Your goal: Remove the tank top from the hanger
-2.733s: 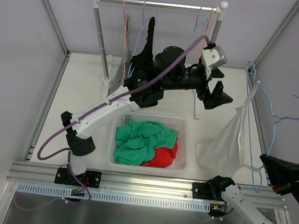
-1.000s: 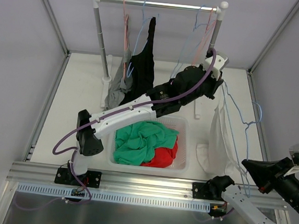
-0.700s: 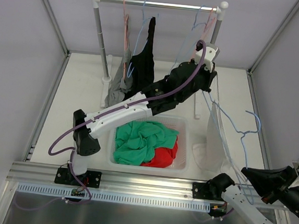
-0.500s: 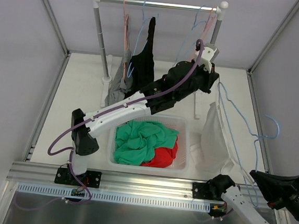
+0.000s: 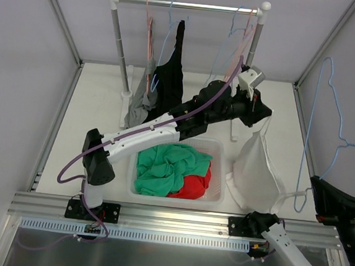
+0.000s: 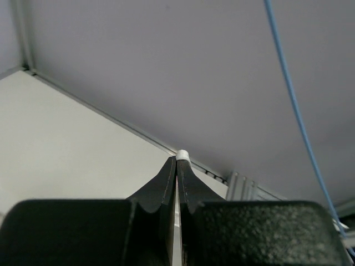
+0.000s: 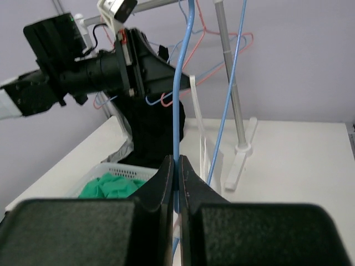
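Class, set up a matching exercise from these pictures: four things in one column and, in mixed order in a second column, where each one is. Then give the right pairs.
Column one
1. white tank top
2. blue hanger
3. green cloth
4. black garment

Column two
A. lying in the white basket
B. hanging from the rail
C. pinched in the right gripper
D. pinched at its top in the left gripper

Pairs: 1-D, 2-C, 3-A, 4-B
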